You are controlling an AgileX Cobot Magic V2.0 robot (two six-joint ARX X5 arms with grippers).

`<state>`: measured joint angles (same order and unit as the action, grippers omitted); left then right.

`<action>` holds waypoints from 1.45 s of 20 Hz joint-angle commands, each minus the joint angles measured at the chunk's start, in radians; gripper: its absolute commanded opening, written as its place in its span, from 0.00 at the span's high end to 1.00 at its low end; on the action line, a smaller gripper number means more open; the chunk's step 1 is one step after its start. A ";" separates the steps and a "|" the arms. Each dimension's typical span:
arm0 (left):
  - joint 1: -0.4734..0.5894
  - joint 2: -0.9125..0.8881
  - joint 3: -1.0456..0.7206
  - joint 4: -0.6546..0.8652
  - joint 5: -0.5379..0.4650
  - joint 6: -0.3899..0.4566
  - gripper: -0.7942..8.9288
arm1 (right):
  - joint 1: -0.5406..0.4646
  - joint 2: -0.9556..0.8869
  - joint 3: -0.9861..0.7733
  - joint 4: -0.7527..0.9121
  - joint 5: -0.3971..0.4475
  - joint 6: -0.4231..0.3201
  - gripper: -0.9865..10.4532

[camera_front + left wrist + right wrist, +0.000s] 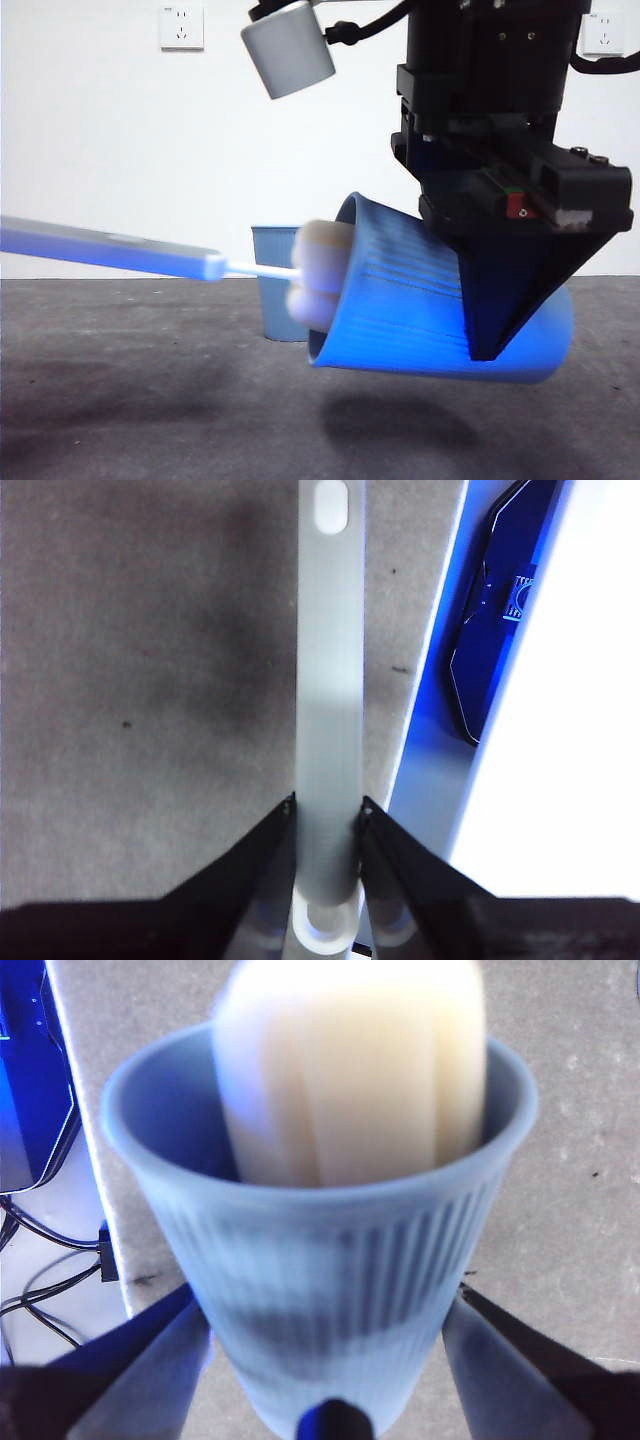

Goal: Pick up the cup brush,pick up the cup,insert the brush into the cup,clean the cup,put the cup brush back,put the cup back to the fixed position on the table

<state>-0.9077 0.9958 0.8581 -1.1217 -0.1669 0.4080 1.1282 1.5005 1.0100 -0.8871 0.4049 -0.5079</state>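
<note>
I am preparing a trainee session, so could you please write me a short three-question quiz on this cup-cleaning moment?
1. True or false: the cup held by the right claw is standing upright on the table.
2. Which part of the cup brush is at the mouth of the held cup? A) the sponge head B) the grey handle C) neither
3. Fill in: the left claw is shut on the brush's ____.

Key
1. False: the cup is lifted off the table and tipped on its side, its mouth facing the brush.
2. A: the sponge head sits in the cup's mouth.
3. Handle.
</note>
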 commanded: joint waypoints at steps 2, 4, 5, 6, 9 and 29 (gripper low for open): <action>0.005 0.054 -0.005 0.100 0.034 -0.010 0.93 | 0.005 0.008 0.003 0.004 -0.006 0.007 0.92; 0.005 0.079 -0.005 0.147 0.044 -0.010 0.93 | 0.005 0.008 0.003 0.005 -0.010 0.007 0.92; 0.005 0.091 -0.005 0.169 0.044 -0.010 0.93 | 0.005 0.008 0.003 0.005 -0.011 0.007 0.92; 0.005 0.104 -0.005 0.183 0.044 -0.008 0.93 | 0.005 0.008 0.003 0.006 -0.011 0.007 0.92; 0.005 0.150 -0.005 0.205 0.051 -0.002 0.93 | 0.005 0.008 0.003 0.011 -0.011 0.007 0.92; 0.058 0.079 -0.005 0.106 0.031 -0.014 0.93 | 0.004 0.008 0.003 0.027 -0.016 0.007 0.92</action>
<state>-0.8593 1.0809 0.8562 -1.0241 -0.1204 0.4339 1.1267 1.5005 1.0126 -0.8505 0.3965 -0.5087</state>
